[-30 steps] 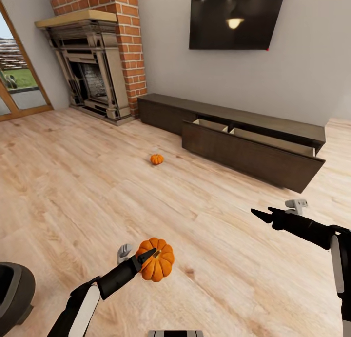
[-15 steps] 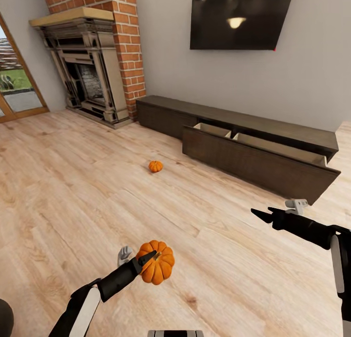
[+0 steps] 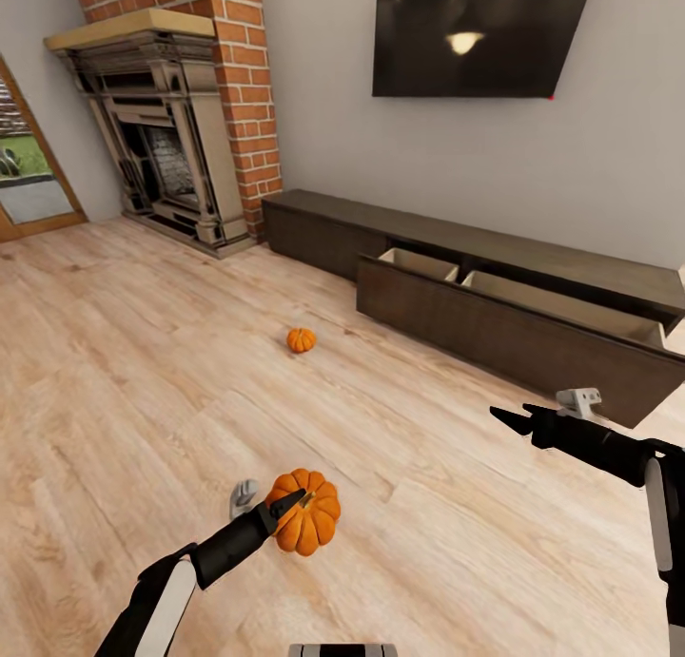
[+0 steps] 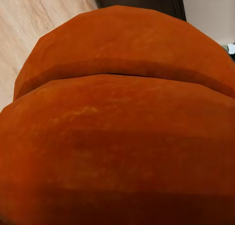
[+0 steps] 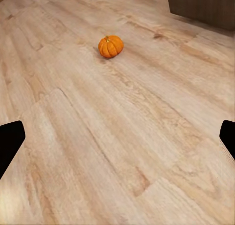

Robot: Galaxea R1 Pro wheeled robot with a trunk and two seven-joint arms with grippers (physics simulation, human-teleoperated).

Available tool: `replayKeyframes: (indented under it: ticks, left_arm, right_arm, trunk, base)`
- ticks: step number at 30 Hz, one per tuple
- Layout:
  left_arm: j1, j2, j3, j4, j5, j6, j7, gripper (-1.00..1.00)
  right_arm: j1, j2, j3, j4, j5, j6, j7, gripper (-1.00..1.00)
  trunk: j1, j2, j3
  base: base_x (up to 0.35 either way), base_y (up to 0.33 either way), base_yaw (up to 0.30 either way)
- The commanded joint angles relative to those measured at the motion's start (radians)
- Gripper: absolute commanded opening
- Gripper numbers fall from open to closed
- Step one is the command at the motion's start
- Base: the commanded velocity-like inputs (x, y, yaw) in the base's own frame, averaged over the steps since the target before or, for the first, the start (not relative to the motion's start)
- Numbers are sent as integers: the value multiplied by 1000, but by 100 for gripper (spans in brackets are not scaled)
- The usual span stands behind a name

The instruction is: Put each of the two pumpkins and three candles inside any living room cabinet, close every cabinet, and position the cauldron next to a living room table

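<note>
My left gripper [image 3: 297,501] is shut on a bright orange pumpkin [image 3: 312,516], held low over the wood floor; its ribbed skin crowds the left wrist view [image 4: 117,127]. A second pumpkin [image 3: 301,339] sits on the floor ahead, also seen from the right wrist [image 5: 110,46]. The long dark brown cabinet [image 3: 323,222] runs along the far wall, with its wide right front [image 3: 495,332] pulled out and the inside showing pale. My right gripper [image 3: 509,417] hangs open in the air at the right, its fingertips wide apart [image 5: 119,139], holding nothing.
A brick fireplace [image 3: 162,153] stands in the far left corner, with a glass door [image 3: 24,177] beyond it. A black TV [image 3: 476,29] hangs on the wall above the cabinet. Bare wood floor lies between me and the cabinet.
The whole view has shifted: the camera moved straight forward, the cabinet looms larger, and the dark round thing at the lower left left the picture. Both arms keep their pose.
</note>
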Motion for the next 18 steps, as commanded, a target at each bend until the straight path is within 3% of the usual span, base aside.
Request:
replayKeyframes:
  ticks: [1, 18]
  left_arm:
    - [-1, -1, 3, 0, 10, 10, -3, -100]
    - [-1, 0, 4, 1, 14, 10, -3, -100]
  right_arm:
    - [-1, 0, -1, -1, 7, 6, 9, 100]
    - [-1, 1, -2, 0, 6, 6, 10, 100]
  trunk:
    - [0, 0, -1]
    - [0, 0, -1]
  base:
    - [344, 0, 0]
    - [344, 0, 0]
